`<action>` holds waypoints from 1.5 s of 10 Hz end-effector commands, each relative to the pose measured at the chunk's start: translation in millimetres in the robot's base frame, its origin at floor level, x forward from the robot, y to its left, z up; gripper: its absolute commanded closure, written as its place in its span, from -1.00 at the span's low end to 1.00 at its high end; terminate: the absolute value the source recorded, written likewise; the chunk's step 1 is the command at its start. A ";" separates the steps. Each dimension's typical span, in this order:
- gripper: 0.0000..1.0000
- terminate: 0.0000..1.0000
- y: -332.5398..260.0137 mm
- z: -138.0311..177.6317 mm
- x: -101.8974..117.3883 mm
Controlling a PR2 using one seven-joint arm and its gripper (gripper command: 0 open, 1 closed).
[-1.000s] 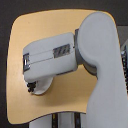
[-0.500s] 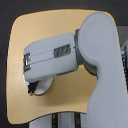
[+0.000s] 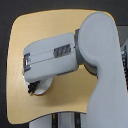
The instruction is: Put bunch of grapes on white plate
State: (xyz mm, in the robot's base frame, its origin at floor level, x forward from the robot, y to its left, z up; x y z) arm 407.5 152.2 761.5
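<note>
My big grey-white arm (image 3: 55, 57) reaches across the tan table (image 3: 50, 27) toward the exterior view's left and covers most of the scene. Under its near end, part of the white plate (image 3: 44, 89) peeks out as a pale curved patch. My gripper (image 3: 33, 89) points down at the plate's left edge. Only a small dark tip of it shows, and I cannot tell whether that is fingers or fruit. The bunch of grapes is not clearly visible; the arm hides that spot.
The arm's upright grey column (image 3: 102, 75) fills the exterior view's right side. The table's rounded front edge (image 3: 30, 120) runs along the bottom left. Dark floor lies beyond the table's left edge.
</note>
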 end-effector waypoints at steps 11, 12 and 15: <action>-1.00 -1.00 -15.1 144.9 48.9; -1.00 -1.00 -18.1 150.1 54.5; -1.00 -1.00 -64.8 155.8 53.0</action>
State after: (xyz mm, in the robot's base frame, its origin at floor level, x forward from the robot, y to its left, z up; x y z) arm 450.1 137.5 901.8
